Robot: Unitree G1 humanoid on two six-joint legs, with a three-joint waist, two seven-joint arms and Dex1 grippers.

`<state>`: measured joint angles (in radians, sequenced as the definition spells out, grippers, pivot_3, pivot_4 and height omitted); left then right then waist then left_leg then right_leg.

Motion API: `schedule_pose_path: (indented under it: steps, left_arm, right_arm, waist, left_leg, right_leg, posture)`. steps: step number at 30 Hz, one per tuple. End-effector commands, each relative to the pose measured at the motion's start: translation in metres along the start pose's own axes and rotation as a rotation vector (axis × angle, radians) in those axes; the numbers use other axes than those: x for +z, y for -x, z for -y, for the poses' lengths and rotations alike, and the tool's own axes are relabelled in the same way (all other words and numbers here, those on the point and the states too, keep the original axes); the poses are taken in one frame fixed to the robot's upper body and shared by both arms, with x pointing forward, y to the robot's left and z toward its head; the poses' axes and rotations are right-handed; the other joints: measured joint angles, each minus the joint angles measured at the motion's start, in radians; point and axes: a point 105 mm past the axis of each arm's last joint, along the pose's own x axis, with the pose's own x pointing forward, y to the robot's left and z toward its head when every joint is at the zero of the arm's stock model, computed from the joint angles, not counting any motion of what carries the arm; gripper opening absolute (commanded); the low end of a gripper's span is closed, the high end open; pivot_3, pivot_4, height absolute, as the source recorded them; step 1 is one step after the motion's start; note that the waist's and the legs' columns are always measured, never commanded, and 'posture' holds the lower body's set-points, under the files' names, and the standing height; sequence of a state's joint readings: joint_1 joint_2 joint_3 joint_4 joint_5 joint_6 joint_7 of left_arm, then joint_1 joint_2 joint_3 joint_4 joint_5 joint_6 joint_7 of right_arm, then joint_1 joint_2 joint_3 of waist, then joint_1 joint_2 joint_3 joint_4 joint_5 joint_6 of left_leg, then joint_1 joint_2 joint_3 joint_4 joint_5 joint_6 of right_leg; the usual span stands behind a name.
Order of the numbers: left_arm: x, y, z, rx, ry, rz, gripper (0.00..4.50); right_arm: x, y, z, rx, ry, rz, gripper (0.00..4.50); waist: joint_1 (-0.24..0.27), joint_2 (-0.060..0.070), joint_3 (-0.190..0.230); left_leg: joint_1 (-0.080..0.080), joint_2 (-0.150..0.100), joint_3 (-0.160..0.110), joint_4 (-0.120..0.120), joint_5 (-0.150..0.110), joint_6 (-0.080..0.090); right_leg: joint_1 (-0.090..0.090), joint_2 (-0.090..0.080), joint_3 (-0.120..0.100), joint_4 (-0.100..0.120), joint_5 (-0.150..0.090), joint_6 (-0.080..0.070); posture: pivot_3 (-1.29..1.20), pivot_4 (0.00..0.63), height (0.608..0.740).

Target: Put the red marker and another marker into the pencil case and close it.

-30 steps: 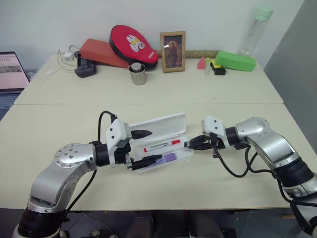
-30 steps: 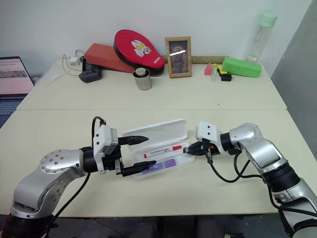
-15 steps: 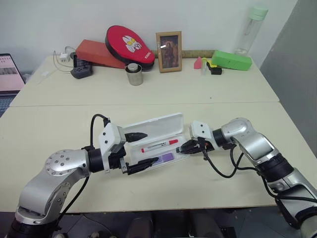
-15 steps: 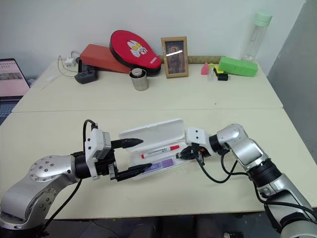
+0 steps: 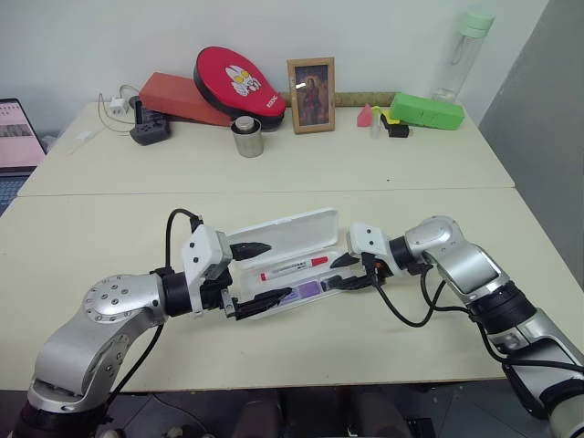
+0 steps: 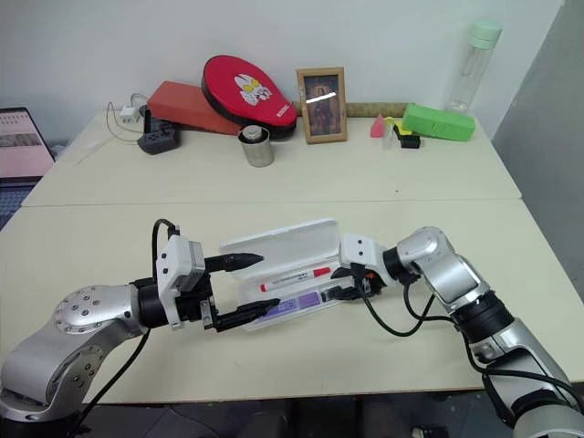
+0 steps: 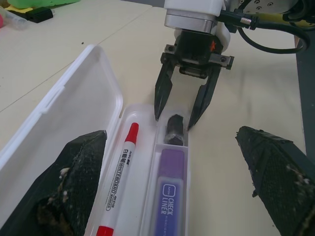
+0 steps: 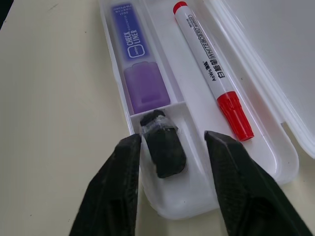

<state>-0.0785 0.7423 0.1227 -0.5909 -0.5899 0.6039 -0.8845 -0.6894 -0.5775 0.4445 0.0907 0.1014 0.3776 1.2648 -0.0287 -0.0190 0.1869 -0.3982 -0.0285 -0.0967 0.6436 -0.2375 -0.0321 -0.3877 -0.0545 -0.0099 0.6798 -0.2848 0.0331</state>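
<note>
Both markers are in: red marker (image 8: 212, 73) and purple marker (image 8: 136, 65) lie side by side in the pencil case (image 5: 294, 245), just beyond the right gripper (image 7: 180, 116), whose parted jaws straddle a small black piece (image 8: 163, 142), empty. Left gripper (image 5: 257, 276) spread wide, empty, around the case's other end. Lid open; closing remains.

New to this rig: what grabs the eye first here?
The flat white plastic pencil case lies open mid-table between both arms, with the slim red-capped marker and chunky purple marker in its tray. The right gripper straddles a small black piece in the end compartment, jaws open. The left gripper spans the case's other end, wide open.
</note>
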Motion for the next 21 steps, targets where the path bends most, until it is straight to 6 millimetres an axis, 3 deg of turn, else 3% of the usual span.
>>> schedule_pose_path:
  steps: [1,5,7,16,21]
  left_arm:
    - [0.009,0.000,0.000,-0.010,-0.037,0.017,4.50]
    - [0.011,0.000,0.000,-0.012,-0.039,0.018,4.50]
    - [0.012,0.002,0.000,-0.009,-0.040,0.019,4.50]
    - [0.041,0.018,-0.007,0.080,0.004,0.128,4.50]
    - [0.057,0.042,-0.016,0.169,0.050,0.199,4.50]
  right_arm:
    - [0.020,0.009,0.007,-0.032,0.057,0.052,3.32]
    - [0.028,0.012,0.007,-0.032,0.070,0.077,4.23]
    - [0.035,0.017,0.005,-0.028,0.078,0.101,4.45]
    - [0.103,0.065,0.007,-0.024,0.113,0.391,4.45]
    - [0.125,0.072,0.053,-0.193,0.092,0.441,4.45]
  waist:
    - [0.000,0.000,0.000]
    - [0.000,0.000,0.000]
    - [0.000,0.000,0.000]
    - [-0.002,0.000,0.000]
    - [-0.005,0.000,0.000]
  left_leg:
    - [0.000,0.000,0.000,0.000,0.000,0.000]
    - [0.000,0.000,0.000,0.000,0.000,0.000]
    - [0.000,0.000,0.000,0.000,0.000,0.000]
    - [0.000,0.001,0.000,0.000,0.000,0.000]
    - [0.001,0.002,0.000,0.000,0.000,0.000]
  right_leg:
    - [0.000,0.000,0.000,0.000,0.000,0.000]
    - [0.000,0.000,0.000,0.000,0.000,0.000]
    - [0.000,0.000,0.000,0.000,0.000,0.000]
    - [0.000,0.000,0.000,0.000,0.000,0.000]
    - [0.000,0.000,0.000,0.000,0.001,-0.001]
  posture:
    - [0.00,0.150,0.740]
    - [0.00,0.150,0.740]
    - [0.00,0.150,0.740]
    - [0.00,0.150,0.740]
    - [0.00,0.150,0.740]
